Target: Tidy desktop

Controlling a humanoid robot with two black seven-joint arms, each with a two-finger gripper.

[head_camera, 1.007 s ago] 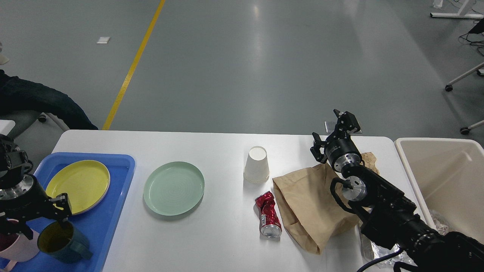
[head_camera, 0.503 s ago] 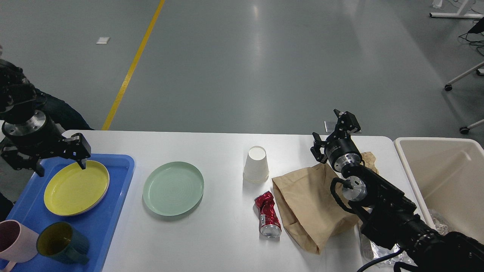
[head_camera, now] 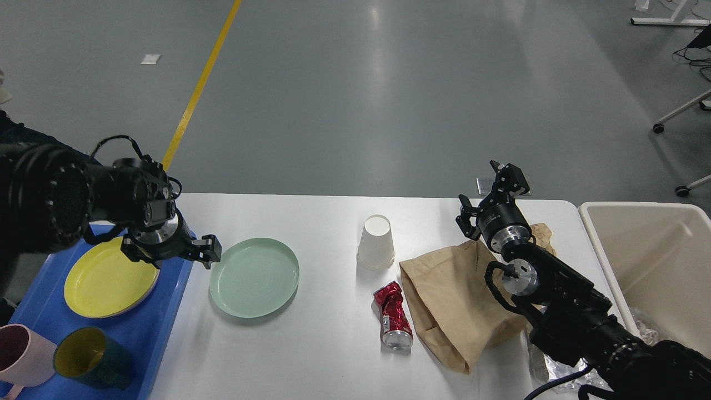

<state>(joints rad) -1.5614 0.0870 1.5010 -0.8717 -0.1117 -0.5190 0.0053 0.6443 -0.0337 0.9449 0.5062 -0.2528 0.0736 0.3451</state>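
Observation:
The white desktop holds a pale green plate, an upside-down white paper cup, a crushed red can and a brown paper bag. My left gripper is open and empty. It hovers over the right edge of the blue tray, just left of the green plate. My right gripper is open and empty, raised over the bag's far end near the desktop's back edge.
The blue tray holds a yellow plate, a pink mug and a dark teal mug. A beige bin stands off the desktop's right end. Crumpled clear wrap lies under my right arm.
My left gripper has left the dark teal mug on the tray, risen, and swung right to the tray's right edge beside the green plate. The right arm has not moved.

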